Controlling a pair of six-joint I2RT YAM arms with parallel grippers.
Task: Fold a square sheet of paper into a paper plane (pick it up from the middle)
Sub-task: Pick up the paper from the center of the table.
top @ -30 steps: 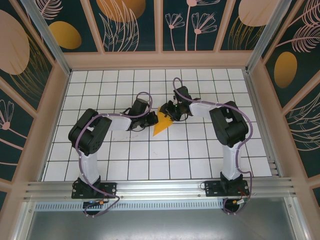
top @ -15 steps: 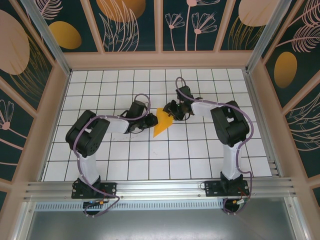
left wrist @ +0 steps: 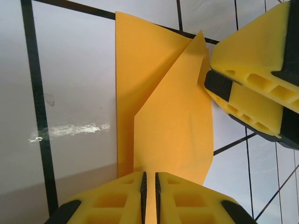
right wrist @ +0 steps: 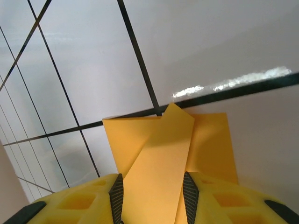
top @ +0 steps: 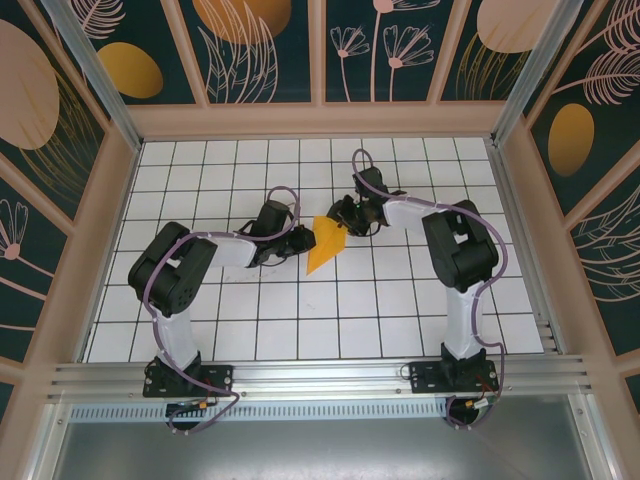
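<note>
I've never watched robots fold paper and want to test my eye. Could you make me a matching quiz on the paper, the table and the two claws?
Things:
1. paper
2. table
3. left claw
4. right claw

Descriptions:
A. white with black grid lines
B. fingers apart, paper running between them
C. orange-yellow, folded to a point
D. nearly shut at the paper's edge

Pairs: 1-C, 2-A, 3-D, 4-B

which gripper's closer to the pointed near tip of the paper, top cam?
Left. The left gripper is at the paper's left edge, about midway along; the right gripper sits at the wide far end, away from that tip.
</note>
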